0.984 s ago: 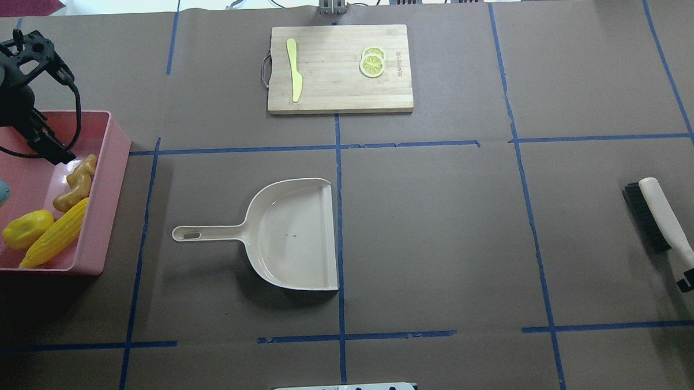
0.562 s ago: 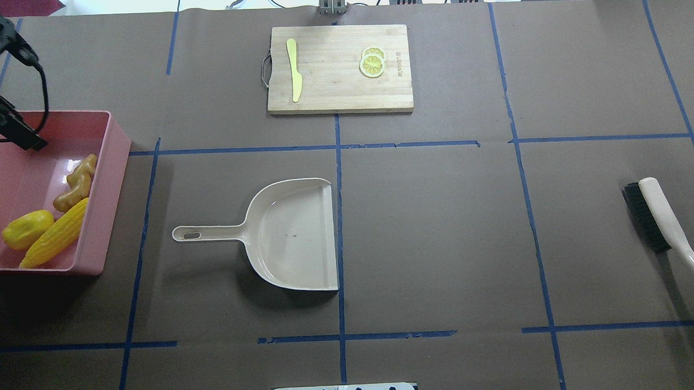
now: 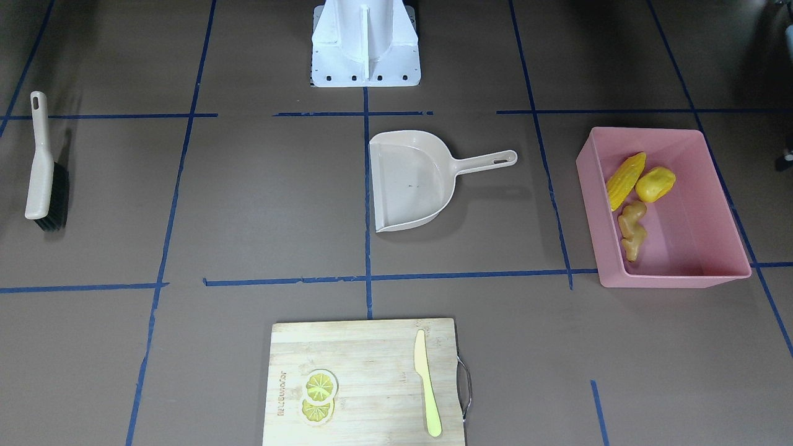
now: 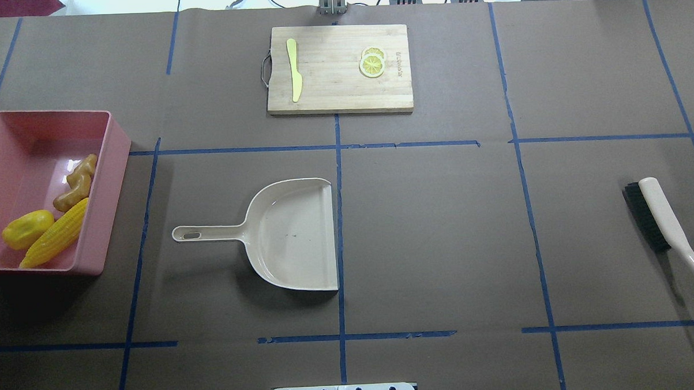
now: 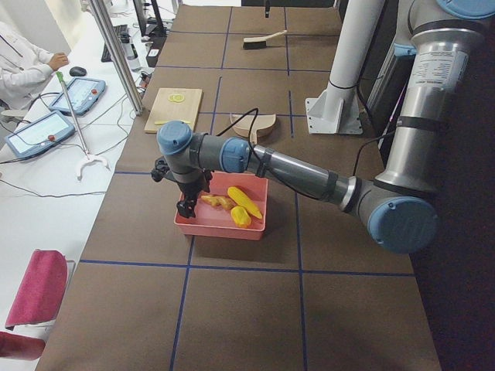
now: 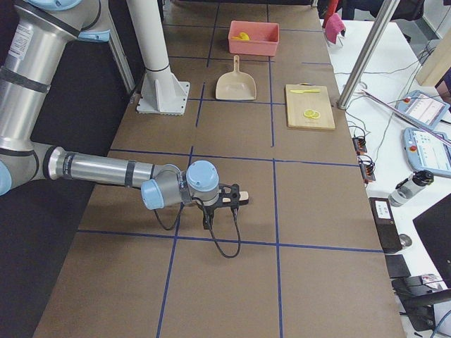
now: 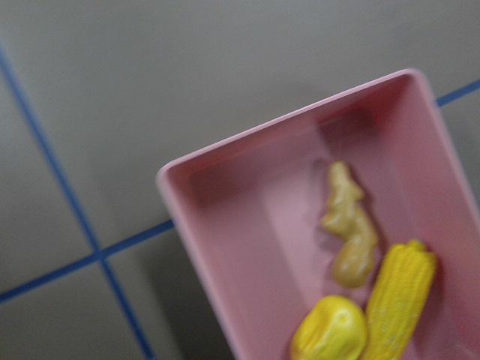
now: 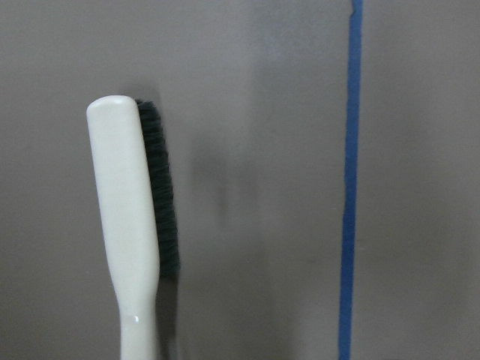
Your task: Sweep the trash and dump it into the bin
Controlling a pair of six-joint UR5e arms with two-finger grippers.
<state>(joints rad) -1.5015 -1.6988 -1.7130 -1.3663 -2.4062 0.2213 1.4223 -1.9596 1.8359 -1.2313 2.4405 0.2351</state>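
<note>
The corn cob [image 4: 54, 234], the yellow lump [image 4: 28, 228] and the ginger root [image 4: 76, 184] all lie inside the bin [image 4: 116, 186], so the job looks finished. The left gripper [image 5: 186, 207] hangs at the bin's end away from the robot, with the trash below it and back toward the robot. It is open and holds nothing. The right gripper [image 6: 236, 198] is also open and empty, and sits just behind the brush [image 4: 665, 224] handle. A careless swing of the left arm could clip the bin wall and spill the trash. The right arm could knock the brush.
</note>
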